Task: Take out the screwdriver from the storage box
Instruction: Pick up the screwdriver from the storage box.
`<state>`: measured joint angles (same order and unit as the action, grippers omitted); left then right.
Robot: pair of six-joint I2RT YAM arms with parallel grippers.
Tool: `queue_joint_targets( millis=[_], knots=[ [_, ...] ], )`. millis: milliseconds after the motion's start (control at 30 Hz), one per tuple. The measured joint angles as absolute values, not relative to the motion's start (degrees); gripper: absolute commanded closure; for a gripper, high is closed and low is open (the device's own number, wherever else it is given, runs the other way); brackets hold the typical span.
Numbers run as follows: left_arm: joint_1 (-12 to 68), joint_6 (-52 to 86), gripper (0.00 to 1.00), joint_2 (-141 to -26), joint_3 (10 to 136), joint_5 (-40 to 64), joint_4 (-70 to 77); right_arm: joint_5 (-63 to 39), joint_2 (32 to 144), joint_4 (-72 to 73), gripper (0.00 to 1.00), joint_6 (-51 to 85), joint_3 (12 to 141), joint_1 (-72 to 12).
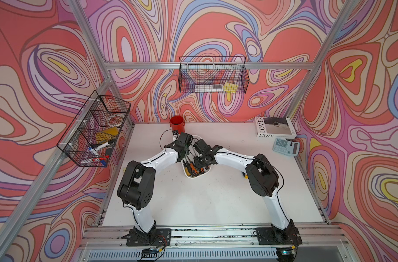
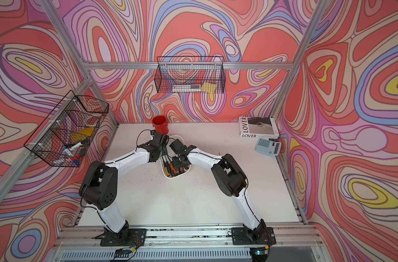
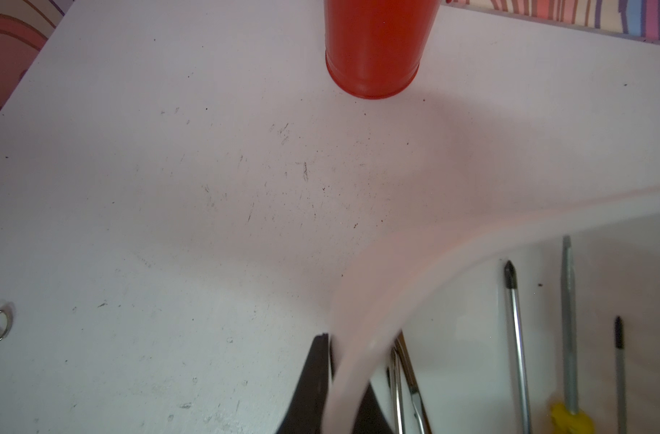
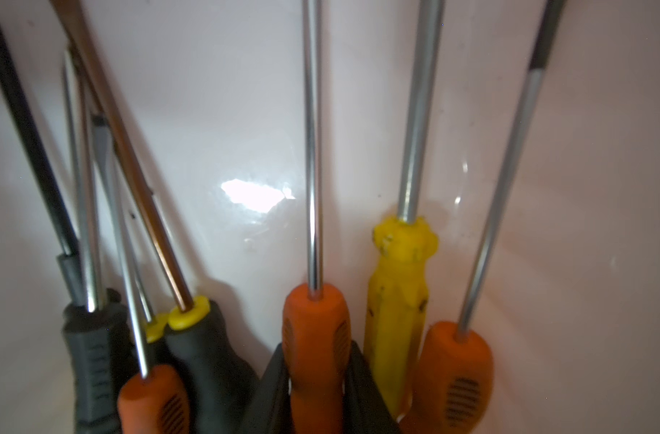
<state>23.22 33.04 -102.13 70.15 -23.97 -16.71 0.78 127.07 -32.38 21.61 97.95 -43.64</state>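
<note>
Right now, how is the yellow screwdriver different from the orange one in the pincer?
The orange screwdriver has an orange handle; the yellow screwdriver's is knobbly yellow. The orange screwdriver's shaft is thinner than the yellow screwdriver's. The right pincer pinches the orange screwdriver; the yellow screwdriver lies free. Both lie in the storage box.

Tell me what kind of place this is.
Probably a robot lab cell: two arms bolted to a rail, an aluminium frame hung with swirly printed walls, and wire baskets tied to it.

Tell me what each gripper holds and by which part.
Left gripper pinches the storage box by its rim. Right gripper clamps the middle orange-handled screwdriver by its handle.
</note>
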Motion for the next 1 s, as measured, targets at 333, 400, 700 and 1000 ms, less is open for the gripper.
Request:
queue_joint_targets(
  millis=[333, 400, 700, 1000],
  knots=[
    [23.81, 33.04, 1.00, -102.13, 70.15, -23.14, -16.73, 2.04, 122.04, -28.45, 1.00, 23.03, 91.22, -43.64],
    [23.75, 33.04, 1.00, -102.13, 70.15, -23.16, -16.73, 2.39, 120.86, -28.38, 1.00, 23.03, 90.96, -43.53],
    [23.64, 33.04, 1.00, -102.13, 70.17, -23.16, -16.73, 2.68, 116.05, -27.35, 1.00, 22.96, 90.85, -42.94],
    [23.64, 33.04, 1.00, -102.28, 70.17, -23.16, -16.73, 3.75, 110.63, -28.16, 1.00, 22.50, 90.21, -42.02]
  ],
)
